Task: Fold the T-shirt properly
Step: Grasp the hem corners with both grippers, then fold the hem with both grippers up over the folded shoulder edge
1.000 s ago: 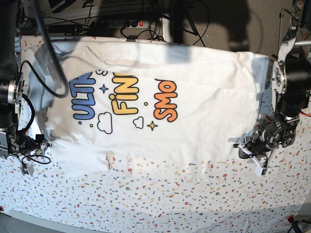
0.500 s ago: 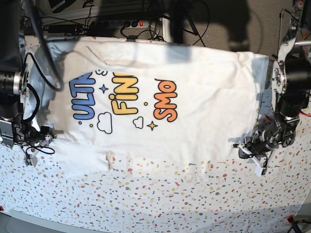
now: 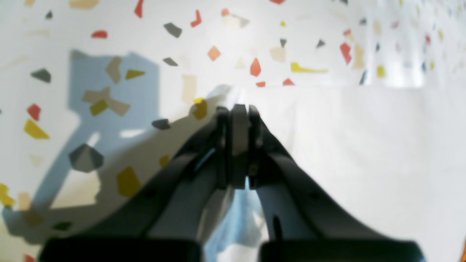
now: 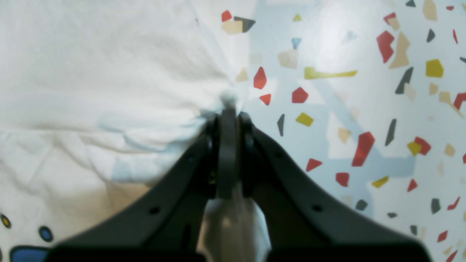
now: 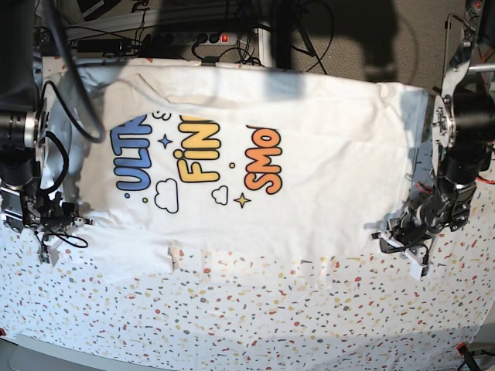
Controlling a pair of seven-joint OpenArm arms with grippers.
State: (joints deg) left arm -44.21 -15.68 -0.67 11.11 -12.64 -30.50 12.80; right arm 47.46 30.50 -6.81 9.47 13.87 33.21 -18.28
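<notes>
Nearest us, we hold two grippers clenched on one T-shirt (image 5: pixel 309 170): the left gripper (image 3: pixel 238 109) and the right gripper (image 4: pixel 228 109) each pinch its near edge. It lies partly folded, its far side turned in over part of the print, on one speckled cloth (image 5: pixel 255 317). We judge it light, limp, best gripped at the corners.
</notes>
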